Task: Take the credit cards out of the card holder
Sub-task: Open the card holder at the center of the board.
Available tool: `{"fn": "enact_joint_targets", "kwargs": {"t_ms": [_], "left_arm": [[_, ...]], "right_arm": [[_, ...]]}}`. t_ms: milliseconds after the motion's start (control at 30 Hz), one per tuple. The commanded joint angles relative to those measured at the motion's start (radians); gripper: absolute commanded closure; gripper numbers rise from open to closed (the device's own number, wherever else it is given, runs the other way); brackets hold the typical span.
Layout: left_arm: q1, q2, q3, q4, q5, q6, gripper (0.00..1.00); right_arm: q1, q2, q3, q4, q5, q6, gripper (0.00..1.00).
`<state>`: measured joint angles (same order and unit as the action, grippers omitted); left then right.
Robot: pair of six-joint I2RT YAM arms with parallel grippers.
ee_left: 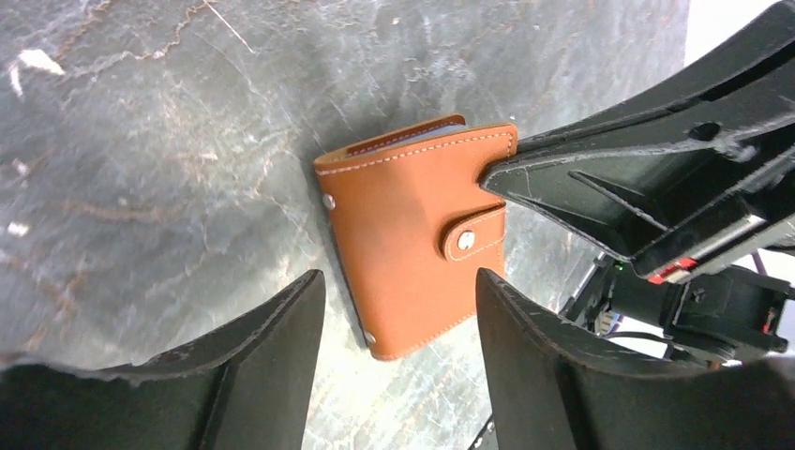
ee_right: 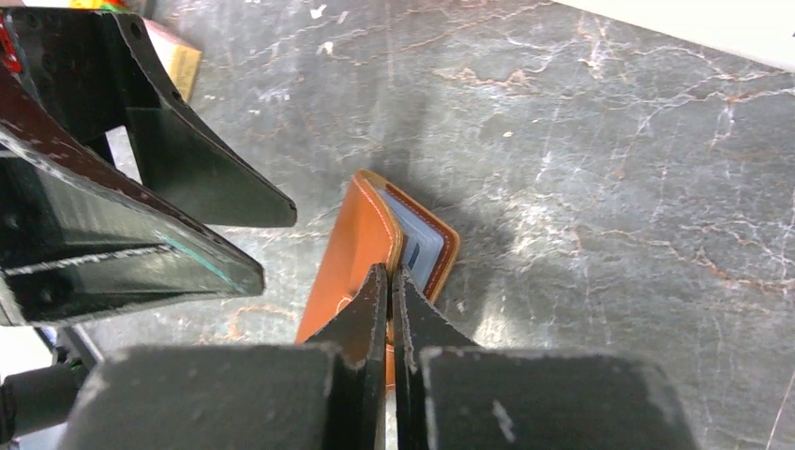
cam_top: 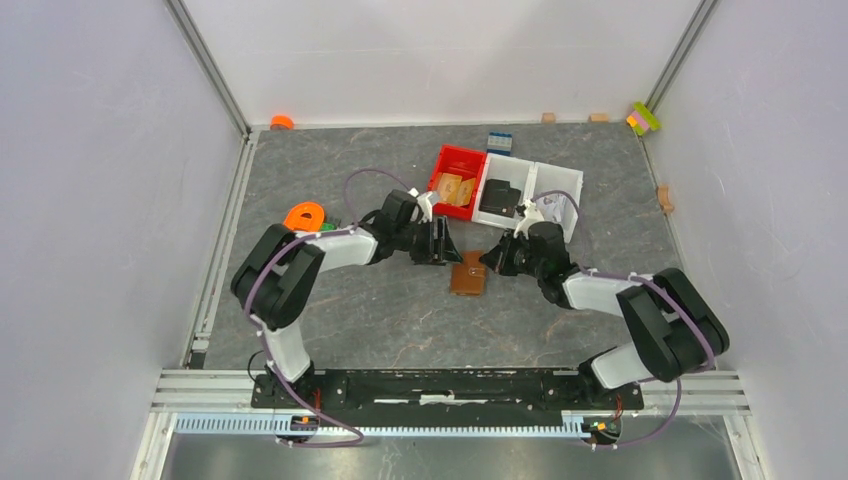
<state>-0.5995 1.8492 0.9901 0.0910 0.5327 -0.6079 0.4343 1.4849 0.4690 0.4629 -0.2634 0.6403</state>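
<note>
Light, stiff holder [ee_left: 417, 239]; exposed card [ee_right: 422, 246] edge thin, slick, so pinch there. Left gripper [ee_left: 398, 281] open, empty; right gripper [ee_right: 391, 272] closed, tips at holder's edge.

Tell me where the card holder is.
In the top view, the card holder lies on the table near its middle, between the two arms' jaws, in front of the red bin.

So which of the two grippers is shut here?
The right gripper: its fingers are pressed together, tips at the edge of the card holder. The left gripper has its fingers spread, with a clear gap between them.
</note>
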Motion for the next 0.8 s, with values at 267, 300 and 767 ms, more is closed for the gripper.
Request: {"fn": "enact_joint_targets", "kwargs": {"t_ms": [267,300,767], "left_arm": [[0.030,-0.197,-0.136,0.253,0.035,-0.025,0.24],[0.033,-0.209,-0.146,0.271,0.044,-0.037,0.24],[0.041,-0.376,-0.304,0.688,0.221,-0.176,0.22]], "right_arm": [[-0.016,-0.239,-0.104,0.304,-0.197,0.046,1.00],[-0.016,-0.256,-0.110,0.316,-0.202,0.048,1.00],[-0.022,-0.449,-0.134,0.413,-0.329,0.139,1.00]]}}
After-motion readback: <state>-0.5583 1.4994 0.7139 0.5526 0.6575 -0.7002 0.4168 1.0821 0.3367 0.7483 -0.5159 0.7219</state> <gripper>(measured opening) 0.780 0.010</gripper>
